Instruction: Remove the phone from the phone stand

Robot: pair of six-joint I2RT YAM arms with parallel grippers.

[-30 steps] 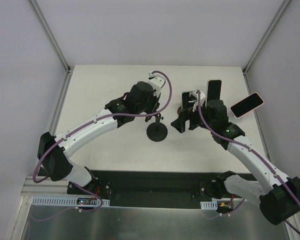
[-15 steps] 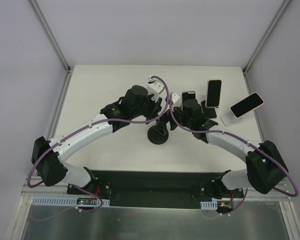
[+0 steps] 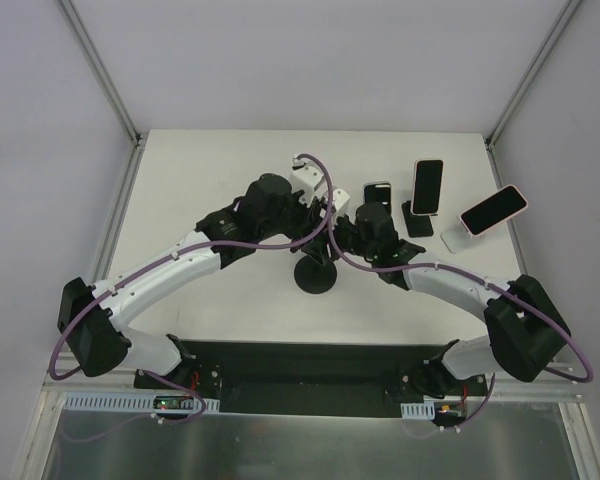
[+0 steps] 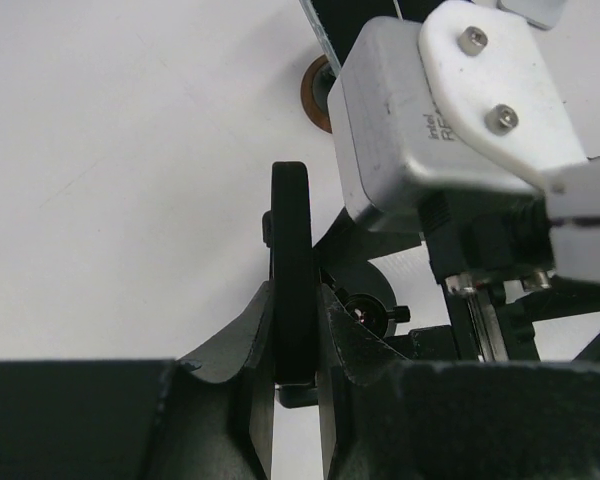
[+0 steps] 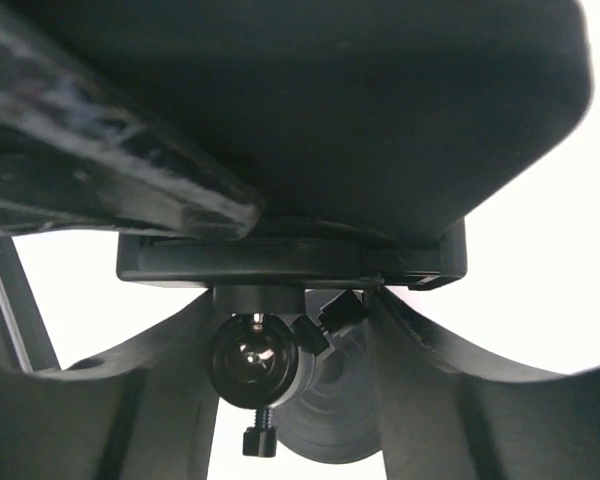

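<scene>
Low in the left wrist view, the left gripper (image 4: pixel 293 345) is clamped on the thin edge of a black phone (image 4: pixel 291 230), which stands edge-on and rises from the fingers toward mid-frame. Just below and right of the phone sits the ball joint (image 4: pixel 367 315) of the phone stand (image 3: pixel 317 277). The right gripper (image 5: pixel 285 335) is parted, its fingers (image 5: pixel 420 370) spread either side of that joint, directly under the cradle (image 5: pixel 290 262). Near the centre of the top view, the stand's round base rests on the white table (image 3: pixel 210 180). A second phone (image 3: pixel 427 187) is propped toward the upper right.
</scene>
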